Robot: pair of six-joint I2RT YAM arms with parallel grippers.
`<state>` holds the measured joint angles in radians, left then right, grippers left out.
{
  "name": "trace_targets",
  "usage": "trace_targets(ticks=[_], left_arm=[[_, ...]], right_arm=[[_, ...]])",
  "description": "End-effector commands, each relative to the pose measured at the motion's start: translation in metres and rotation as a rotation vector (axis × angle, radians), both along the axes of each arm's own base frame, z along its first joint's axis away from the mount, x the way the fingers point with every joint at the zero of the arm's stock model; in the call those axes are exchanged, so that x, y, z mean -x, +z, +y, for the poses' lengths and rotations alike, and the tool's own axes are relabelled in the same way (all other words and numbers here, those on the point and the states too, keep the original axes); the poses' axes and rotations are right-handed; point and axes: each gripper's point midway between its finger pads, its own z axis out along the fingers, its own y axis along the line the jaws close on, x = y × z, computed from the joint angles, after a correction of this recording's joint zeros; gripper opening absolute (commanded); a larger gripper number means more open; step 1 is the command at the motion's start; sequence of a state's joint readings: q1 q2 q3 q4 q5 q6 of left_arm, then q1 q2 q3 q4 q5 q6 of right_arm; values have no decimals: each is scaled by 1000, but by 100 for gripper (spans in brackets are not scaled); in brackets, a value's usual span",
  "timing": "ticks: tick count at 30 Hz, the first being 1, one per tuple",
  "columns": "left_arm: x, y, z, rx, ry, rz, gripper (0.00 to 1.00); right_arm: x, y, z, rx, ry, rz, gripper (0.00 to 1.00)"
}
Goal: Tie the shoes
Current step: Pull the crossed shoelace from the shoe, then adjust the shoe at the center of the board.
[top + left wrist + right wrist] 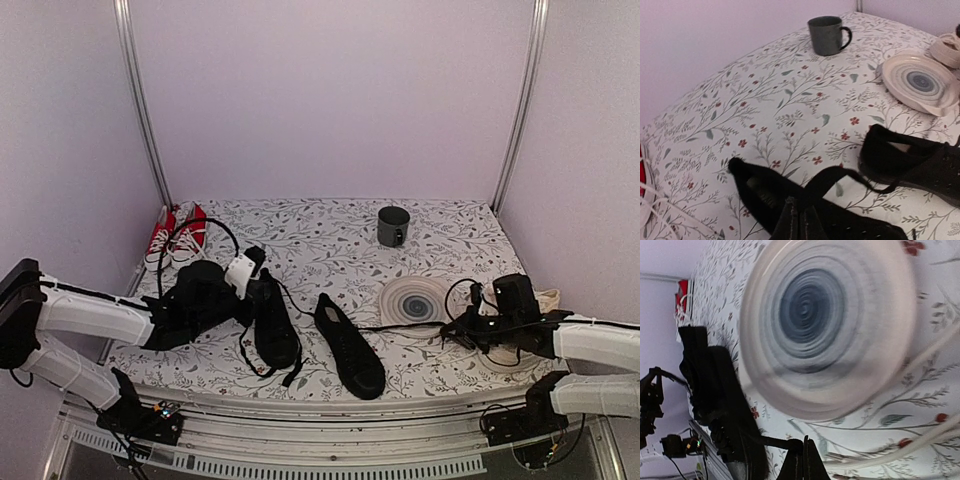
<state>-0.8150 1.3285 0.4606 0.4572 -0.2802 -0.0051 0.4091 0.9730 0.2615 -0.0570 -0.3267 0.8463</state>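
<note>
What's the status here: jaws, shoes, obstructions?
Left gripper shut on a lace; right gripper shut on a lace, pulled taut. Shoes untied. Plate beside the taut lace.

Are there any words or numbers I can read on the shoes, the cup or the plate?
No readable text anywhere.
Black shoes: no label visible.
Mug: plain, nothing written.
Plate: only a swirl pattern.
Red shoes: too small to tell.
</note>
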Motion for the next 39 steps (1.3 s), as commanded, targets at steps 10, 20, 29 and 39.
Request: trace_targets(ticks=[10,20,29,39], left_arm=[[47,-52,-104,-268,-398,41,0],[40,-78,-136,-321,-470,39,0],[39,-62,-138,-276,-468,-8,0],[62,-2,-117,-115,-478,-32,0]], right_arm=[[21,-3,151,98,601,-47,1],[38,-11,176,45,708,-26,1],[38,10,170,41,696,-69,1],[35,55,145,84,637,-166,1]])
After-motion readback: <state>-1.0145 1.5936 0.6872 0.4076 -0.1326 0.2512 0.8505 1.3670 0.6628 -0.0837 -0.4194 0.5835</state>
